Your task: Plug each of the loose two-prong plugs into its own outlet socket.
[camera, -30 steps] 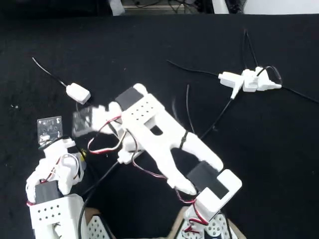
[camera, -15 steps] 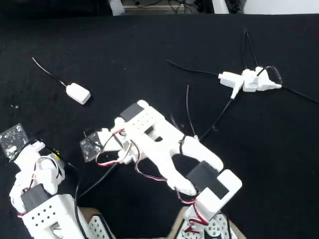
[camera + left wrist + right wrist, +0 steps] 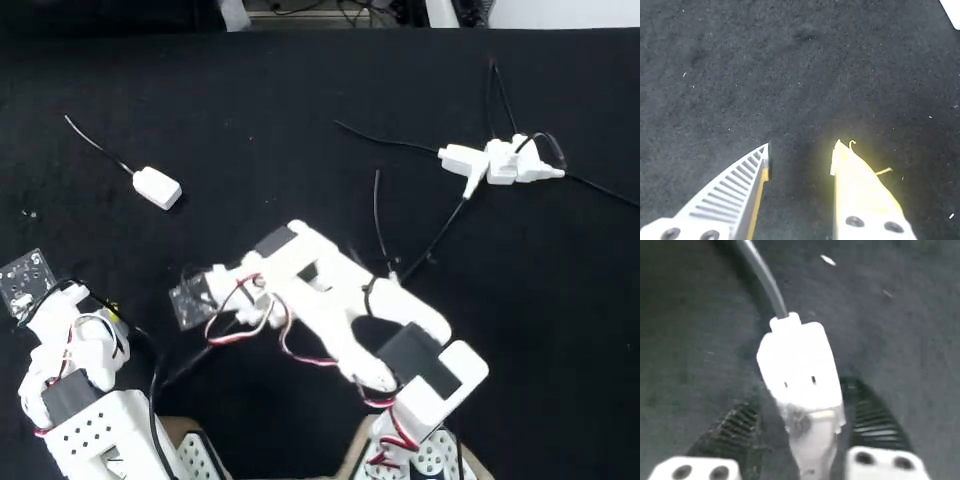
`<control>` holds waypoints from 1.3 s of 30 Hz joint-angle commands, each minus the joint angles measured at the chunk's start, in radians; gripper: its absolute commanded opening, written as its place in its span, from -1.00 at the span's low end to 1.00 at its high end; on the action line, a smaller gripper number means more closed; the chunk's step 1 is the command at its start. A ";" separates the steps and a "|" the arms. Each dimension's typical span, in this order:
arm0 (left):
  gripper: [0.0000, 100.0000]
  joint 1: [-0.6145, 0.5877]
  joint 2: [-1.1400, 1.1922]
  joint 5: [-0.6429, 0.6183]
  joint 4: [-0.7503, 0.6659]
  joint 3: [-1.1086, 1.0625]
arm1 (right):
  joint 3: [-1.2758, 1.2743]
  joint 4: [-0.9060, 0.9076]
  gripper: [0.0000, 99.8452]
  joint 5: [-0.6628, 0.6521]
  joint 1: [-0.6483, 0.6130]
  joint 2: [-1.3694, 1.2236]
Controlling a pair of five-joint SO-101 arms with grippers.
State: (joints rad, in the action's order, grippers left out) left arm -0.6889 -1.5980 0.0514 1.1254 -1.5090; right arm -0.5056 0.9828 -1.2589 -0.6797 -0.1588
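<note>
Closing on socket (image 3: 797, 360): right gripper (image 3: 800, 400), wrist view.
High view adds plug (image 3: 157, 187) near left edge of cloth (image 3: 300, 100); left gripper (image 3: 801, 145) half open.

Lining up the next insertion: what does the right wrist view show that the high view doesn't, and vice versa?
Right wrist view adds: the two slots of a white socket, facing the camera, right by the right gripper. High view adds: a loose white connector at far left and a joined white cluster at far right. Shared: the black table and cords.
</note>
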 commanded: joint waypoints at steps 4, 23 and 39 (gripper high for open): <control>-0.59 -0.007 -0.011 -0.009 0.000 0.054 | 0.217 0.078 -0.97 0.288 0.235 0.039; -0.59 -0.005 -0.011 -0.009 0.000 0.048 | 1.078 0.462 -0.90 0.818 0.799 -0.415; -0.58 -0.004 -0.011 -0.009 -0.015 0.056 | 1.733 0.783 -0.36 0.850 0.766 -0.504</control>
State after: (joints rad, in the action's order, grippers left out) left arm -0.6889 -1.5980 0.0514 1.1254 -1.5090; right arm 1.1485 1.7315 -0.4442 0.1120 -0.7112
